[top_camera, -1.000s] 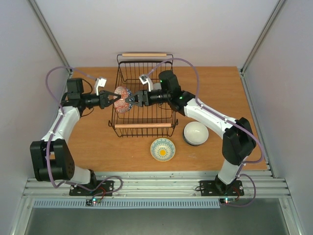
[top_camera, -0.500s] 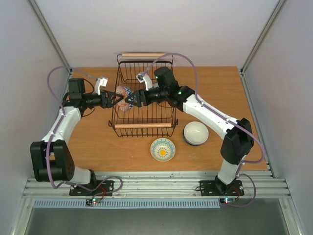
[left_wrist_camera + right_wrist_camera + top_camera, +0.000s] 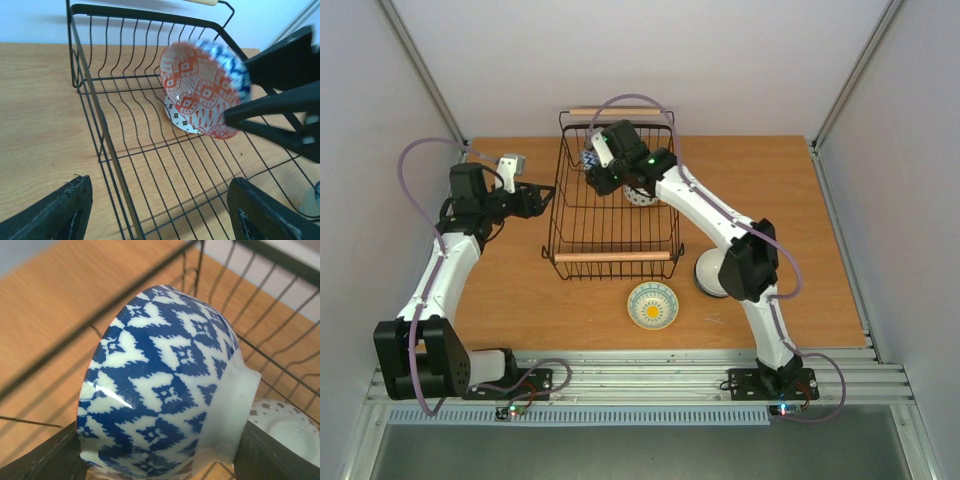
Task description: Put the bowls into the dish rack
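The right gripper (image 3: 593,172) is clamped on the red-and-blue bowl (image 3: 202,90), one finger (image 3: 260,107) lying against the red-patterned inside at the rim and the other behind the blue-and-white outer wall. The bowl stands on edge between them rather than flat: its mouth faces left, toward the left arm, and its pale foot points right, back along the right arm, so its mouth-to-foot axis runs roughly level from left to right. It sits in the far left part of the dish rack (image 3: 552,215), above the wire floor; whether its lower edge touches the wires cannot be told. Just beside it, farther right on the rack floor, lies a bowl with a black-and-white diamond pattern (image 3: 640,195), its foot towards the right wrist camera. The left gripper (image 3: 546,196) hovers outside the rack's left wall with its fingers spread wide and nothing between them. On the table near of the rack, a yellow-and-teal bowl (image 3: 652,305) sits upright, and a pale bowl (image 3: 712,275) lies to its right, partly hidden by the right arm.
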You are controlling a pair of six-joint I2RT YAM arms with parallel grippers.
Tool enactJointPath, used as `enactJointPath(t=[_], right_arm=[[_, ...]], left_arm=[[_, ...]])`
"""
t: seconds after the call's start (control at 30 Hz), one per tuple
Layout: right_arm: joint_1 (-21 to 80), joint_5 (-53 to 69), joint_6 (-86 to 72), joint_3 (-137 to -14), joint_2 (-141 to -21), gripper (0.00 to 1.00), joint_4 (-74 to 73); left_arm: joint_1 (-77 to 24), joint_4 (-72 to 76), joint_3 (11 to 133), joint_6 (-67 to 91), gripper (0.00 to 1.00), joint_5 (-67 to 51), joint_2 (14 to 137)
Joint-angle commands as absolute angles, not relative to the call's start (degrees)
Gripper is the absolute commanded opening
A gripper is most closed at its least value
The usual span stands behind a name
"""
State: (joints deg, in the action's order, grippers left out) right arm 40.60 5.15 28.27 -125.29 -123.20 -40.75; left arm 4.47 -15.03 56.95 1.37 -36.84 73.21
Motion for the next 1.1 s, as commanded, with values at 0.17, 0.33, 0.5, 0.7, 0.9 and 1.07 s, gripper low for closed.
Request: enactJointPath(t=[0.17, 0.33, 0.5, 0.7, 0.9, 1.07], right_arm=[[41.6, -14.1, 42.3, -131.5, -134.9, 0.01, -39.0], [42.5, -19.3, 47.5, -136.1, -141.2, 0.01, -37.7], [43.1, -23.5, 52.3, -141.3, -146.5, 0.01, -36.0], [43.6, -27.6, 57.9, -146.5, -151.5, 0.01, -35.0], [44.0, -32.1, 64.1, -147.1, -154.2, 0.10, -31.6], [44.1, -30.6, 63.0, -146.7, -153.6, 0.50, -32.7]], left_arm=[[4.5, -11.3, 56.5, 2.0, 0.75, -34.4, 74.1], [4.5, -11.3, 56.7, 2.0, 0.75, -35.0, 74.5], [4.5, -11.3, 56.7, 2.0, 0.74, -35.5, 74.5], [4.5, -11.2, 56.7, 2.0, 0.75, -36.1, 74.9], [4.5, -11.2, 56.9, 2.1, 0.75, -36.7, 75.5], [4.5, -11.2, 56.9, 2.1, 0.75, -36.7, 75.6]])
